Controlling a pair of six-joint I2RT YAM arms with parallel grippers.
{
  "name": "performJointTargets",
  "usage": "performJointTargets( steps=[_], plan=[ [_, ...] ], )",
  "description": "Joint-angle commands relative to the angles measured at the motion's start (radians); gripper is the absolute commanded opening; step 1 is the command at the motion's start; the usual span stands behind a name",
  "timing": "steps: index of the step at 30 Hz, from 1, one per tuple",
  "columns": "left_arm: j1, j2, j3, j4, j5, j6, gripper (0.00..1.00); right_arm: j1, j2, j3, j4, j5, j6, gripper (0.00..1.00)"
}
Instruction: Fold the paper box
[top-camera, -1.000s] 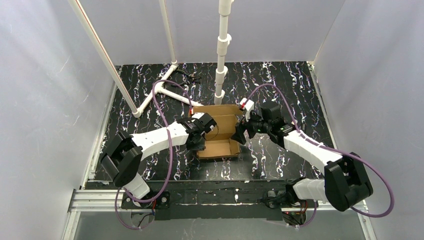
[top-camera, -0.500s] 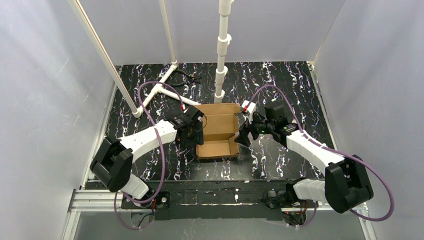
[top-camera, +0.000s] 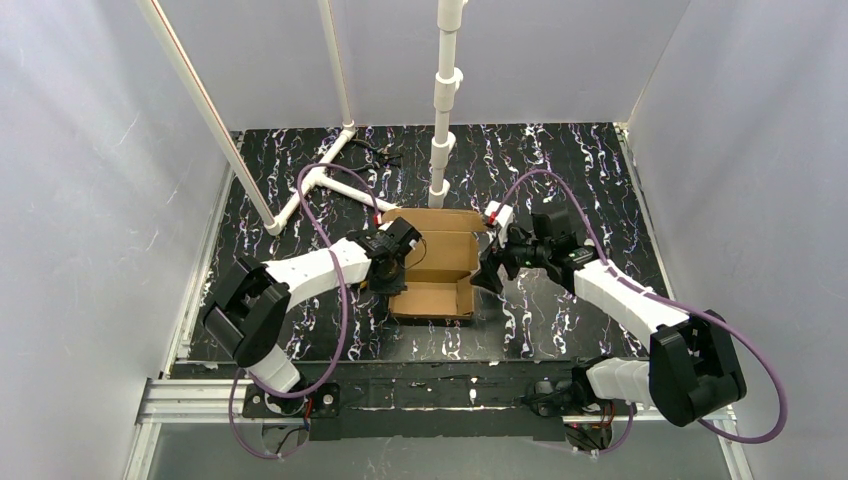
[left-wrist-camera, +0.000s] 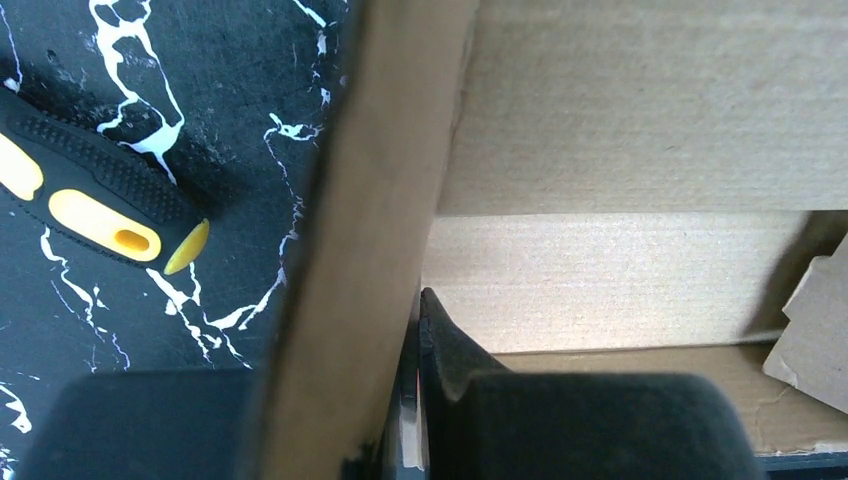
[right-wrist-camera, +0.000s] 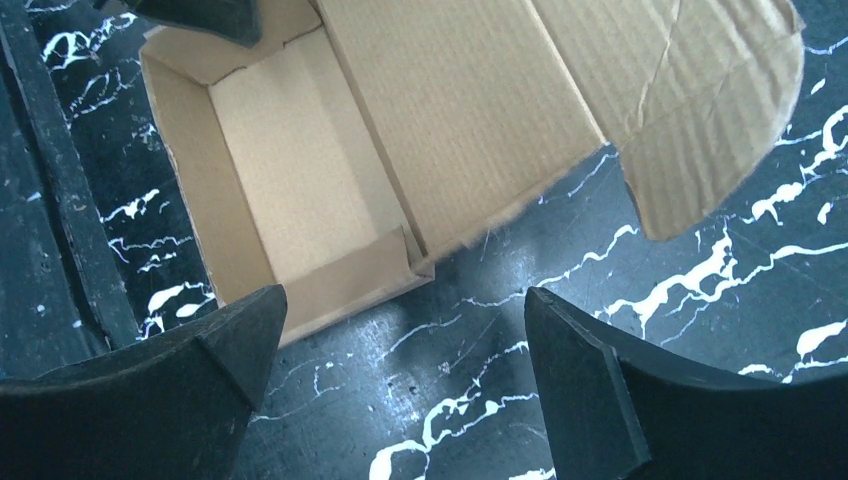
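Top external: cardboard box (top-camera: 432, 262) is sitting mid-table (top-camera: 560, 160), open, with its lid flap lying back toward the far side, near the white pipe stand (top-camera: 440, 150). Left tool (top-camera: 388, 272) is sitting on the box's left wall. Right tool (top-camera: 490, 268) is hanging just off the right wall, apart from it.

Left wrist: left tool (left-wrist-camera: 340, 420) is clenching the box's side wall (left-wrist-camera: 370, 180), one finger (left-wrist-camera: 500, 410) inside the box and the other outside it. The wall is standing upright between them. A black-and-yellow handle (left-wrist-camera: 100, 200) is lying on the table (left-wrist-camera: 250, 90) outside the wall, not touching it.

Right wrist: right tool (right-wrist-camera: 400, 400) is released, fingers (right-wrist-camera: 200, 370) spreading wide and gripping nothing. It is hovering over the table (right-wrist-camera: 450, 330) just beside a corner of the box (right-wrist-camera: 290, 170). The lid flap (right-wrist-camera: 460, 100) is angling away from the tray, and its rounded tab (right-wrist-camera: 700, 110) is reaching out over the table.
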Motion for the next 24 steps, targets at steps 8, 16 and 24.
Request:
performJointTargets(
  steps=[8, 16, 24],
  plan=[
    [-0.012, -0.362, -0.062, 0.062, -0.046, 0.068, 0.67, -0.15, -0.074, 0.058, -0.337, -0.157, -0.379, 0.98],
    [0.029, -0.783, -0.481, 0.335, 0.311, -0.106, 0.98, -0.198, -0.016, 0.115, -0.169, -0.229, -0.075, 0.98],
    [0.028, -1.041, -0.839, 0.611, 0.321, -0.491, 0.88, -0.166, 0.142, 0.232, 0.139, -0.128, 0.365, 0.97]
  ],
)
